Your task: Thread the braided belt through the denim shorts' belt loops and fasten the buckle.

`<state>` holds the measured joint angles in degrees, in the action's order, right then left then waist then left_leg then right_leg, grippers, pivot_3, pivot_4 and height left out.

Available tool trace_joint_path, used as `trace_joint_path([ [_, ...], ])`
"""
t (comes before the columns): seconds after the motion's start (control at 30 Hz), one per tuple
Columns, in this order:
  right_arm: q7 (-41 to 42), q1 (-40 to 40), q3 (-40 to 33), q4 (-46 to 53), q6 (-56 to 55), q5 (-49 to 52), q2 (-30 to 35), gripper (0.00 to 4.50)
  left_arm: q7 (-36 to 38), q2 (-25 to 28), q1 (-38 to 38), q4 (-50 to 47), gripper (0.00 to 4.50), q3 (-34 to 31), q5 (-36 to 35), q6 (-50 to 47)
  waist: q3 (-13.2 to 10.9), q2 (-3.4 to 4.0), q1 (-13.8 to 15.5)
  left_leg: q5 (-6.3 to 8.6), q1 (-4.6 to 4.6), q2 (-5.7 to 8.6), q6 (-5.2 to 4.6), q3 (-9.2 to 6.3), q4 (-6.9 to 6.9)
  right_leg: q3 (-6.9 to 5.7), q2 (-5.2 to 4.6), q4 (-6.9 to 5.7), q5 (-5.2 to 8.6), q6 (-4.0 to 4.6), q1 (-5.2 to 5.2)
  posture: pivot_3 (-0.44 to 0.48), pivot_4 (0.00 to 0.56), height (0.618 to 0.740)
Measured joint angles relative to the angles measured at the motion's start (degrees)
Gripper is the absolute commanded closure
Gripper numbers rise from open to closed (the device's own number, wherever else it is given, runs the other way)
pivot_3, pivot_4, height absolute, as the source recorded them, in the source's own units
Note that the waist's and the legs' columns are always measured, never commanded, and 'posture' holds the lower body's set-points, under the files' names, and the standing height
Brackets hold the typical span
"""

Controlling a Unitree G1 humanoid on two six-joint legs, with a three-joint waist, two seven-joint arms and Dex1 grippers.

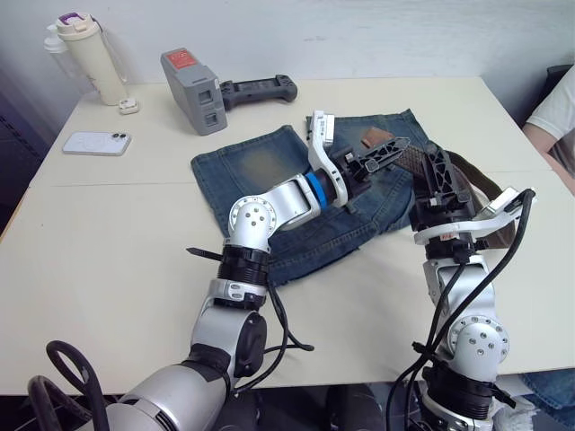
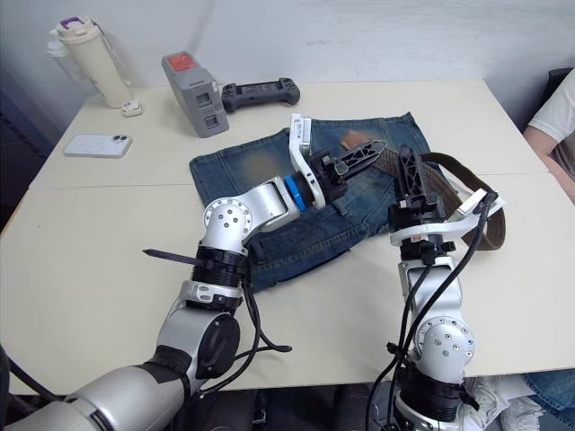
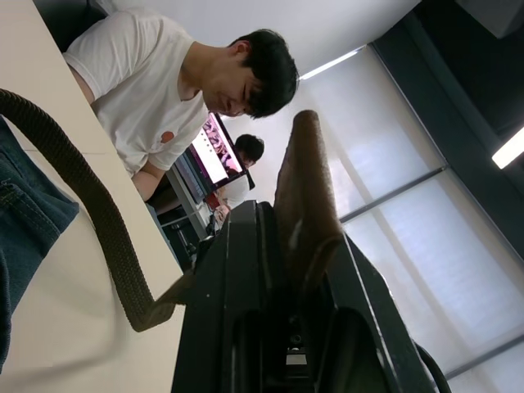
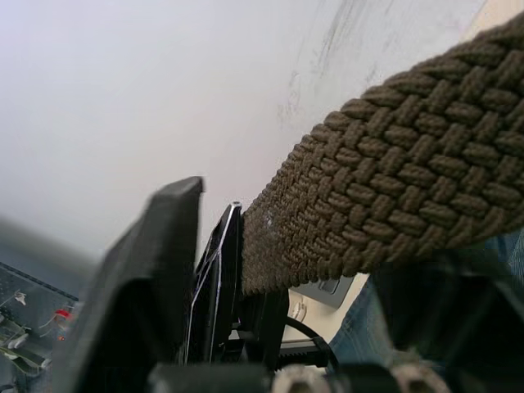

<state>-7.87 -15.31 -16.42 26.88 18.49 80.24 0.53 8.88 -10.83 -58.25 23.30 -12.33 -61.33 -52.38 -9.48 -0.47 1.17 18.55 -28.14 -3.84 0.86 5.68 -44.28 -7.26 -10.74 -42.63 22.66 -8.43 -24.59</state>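
The denim shorts (image 1: 269,180) lie flat in the middle of the table. My left gripper (image 1: 384,153) hovers over their right part, shut on the braided belt's smooth brown leather end (image 3: 304,188). Just to its right, my right gripper (image 1: 437,169) stands upright, opening around the woven strap (image 4: 409,180). From there the braided belt (image 2: 458,164) curves away to the right in a loop over the table. The buckle is hidden. I cannot make out the belt loops behind the grippers.
Along the table's far side stand a cream bottle (image 1: 90,54), a white phone (image 1: 96,143), a grey device (image 1: 193,90) and a black controller (image 1: 260,90). A person in a white T-shirt (image 1: 557,117) sits at the right edge.
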Motion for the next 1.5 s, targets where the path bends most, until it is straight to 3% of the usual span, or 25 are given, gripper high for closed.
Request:
trace_joint_path([
  [0.3, 0.0, 0.0, -0.1, 0.0, -1.6, 0.1, -0.3, 1.02, -0.5, 0.0, 0.1, 0.0, 4.50, 0.0, 0.0, 0.0, 0.0, 0.00, 0.0, 0.00, 0.00, 0.00, 0.00, 0.00, 0.00, 0.00, 0.00, 0.00, 0.00, 0.00, 0.00, 0.000, 0.150, 0.650],
  [0.4, -0.1, 0.0, -0.1, 0.0, -2.2, 0.4, -0.6, 1.84, -0.5, 0.0, 0.2, 0.0, 4.50, 0.1, -0.1, 0.0, 0.0, 0.00, 0.0, 0.00, 0.00, 0.00, 0.00, 0.00, 0.00, 0.00, 0.00, 0.00, 0.00, 0.00, 0.00, 0.000, 0.150, 0.650],
  [0.57, -0.2, 0.0, -0.1, 0.0, -2.4, 0.6, -0.6, 4.21, -0.5, 0.0, 0.3, -0.1, 4.50, 0.2, -0.1, 0.1, 0.0, 0.00, 0.0, 0.00, 0.00, 0.00, 0.00, 0.00, 0.00, 0.00, 0.00, 0.00, 0.00, 0.00, 0.00, 0.000, 0.150, 0.650],
  [0.6, -0.2, 0.0, -0.1, 0.0, -2.4, 0.6, -0.7, 4.36, -0.5, 0.0, 0.3, -0.2, 4.50, 0.3, -0.1, 0.2, 0.0, 0.00, 0.0, 0.00, 0.00, 0.00, 0.00, 0.00, 0.00, 0.00, 0.00, 0.00, 0.00, 0.00, 0.00, 0.000, 0.150, 0.650],
  [0.83, -0.1, 0.1, -0.2, 0.0, -2.9, 0.6, -0.7, 4.36, -0.8, 0.0, 0.4, -0.3, 4.50, 0.5, -0.3, 0.5, 0.0, 0.00, 0.0, 0.00, 0.00, 0.00, 0.00, 0.00, 0.00, 0.00, 0.00, 0.00, 0.00, 0.00, 0.00, 0.000, 0.150, 0.650],
  [1.0, -0.1, -1.2, -1.9, 0.0, -3.3, 0.6, 2.0, 4.50, 1.7, 0.2, 0.5, -0.3, 2.34, 1.9, 0.8, 1.7, 0.0, 0.00, 0.1, 0.00, -0.01, 0.01, 0.00, 0.01, -0.01, 0.00, 0.00, 0.00, 0.00, 0.00, 0.00, 0.000, 0.150, 0.650],
  [1.17, -0.2, -2.5, -8.0, -0.7, -3.2, 1.4, 11.3, 4.50, 14.0, 7.3, 0.8, -3.3, 0.06, 13.1, 12.9, 5.5, 0.0, 0.05, -0.1, -0.02, -0.01, 0.00, 0.03, 0.05, 0.02, 0.00, 0.01, -0.02, 0.00, 0.01, -0.05, 0.000, 0.150, 0.650],
  [1.27, -0.3, -2.4, -9.7, -1.6, -2.9, 2.0, 13.1, 4.50, 17.6, 10.1, 0.8, -4.7, 0.06, 16.4, 17.0, 7.6, 0.0, 0.08, -0.2, -0.04, -0.01, -0.01, 0.05, 0.08, 0.09, 0.01, 0.01, -0.04, 0.01, 0.02, -0.11, 0.000, 0.150, 0.650],
  [1.33, -1.1, -1.7, -11.0, -2.6, -0.5, 2.5, 18.0, 4.50, 24.3, 15.9, 0.8, -7.0, 0.06, 25.8, 27.9, 15.7, 0.0, 0.16, 0.0, -0.05, -0.01, 0.00, 0.04, 0.15, 0.11, 0.05, 0.00, -0.02, 0.01, 0.02, -0.12, 0.000, 0.150, 0.650],
  [1.43, -1.8, -1.4, -11.5, -2.7, 1.7, 3.0, 21.4, 4.50, 26.3, 16.8, 1.0, -6.4, 0.06, 29.3, 34.6, 21.0, 0.0, 0.15, 0.4, -0.06, -0.01, -0.01, 0.02, 0.11, 0.08, 0.03, 0.00, 0.02, 0.01, 0.02, -0.08, 0.000, 0.150, 0.650],
  [1.47, -1.9, 0.6, -11.3, -2.7, 5.2, 2.8, 26.8, 4.50, 27.2, 16.7, 0.1, -4.1, 0.06, 32.4, 40.5, 25.4, 0.0, 0.17, 0.8, -0.05, -0.03, 0.04, -0.03, 0.12, 0.04, 0.04, -0.03, 0.03, 0.01, 0.02, -0.05, 0.000, 0.150, 0.650],
  [1.5, -1.9, 0.8, -11.4, -2.7, 5.7, 2.7, 27.6, 4.50, 27.2, 16.8, 0.1, -3.8, 0.06, 32.9, 41.3, 25.8, 0.0, 0.16, 0.8, -0.05, -0.03, 0.03, -0.03, 0.13, 0.04, 0.04, -0.03, 0.07, 0.01, 0.02, -0.05, 0.000, 0.150, 0.650],
])
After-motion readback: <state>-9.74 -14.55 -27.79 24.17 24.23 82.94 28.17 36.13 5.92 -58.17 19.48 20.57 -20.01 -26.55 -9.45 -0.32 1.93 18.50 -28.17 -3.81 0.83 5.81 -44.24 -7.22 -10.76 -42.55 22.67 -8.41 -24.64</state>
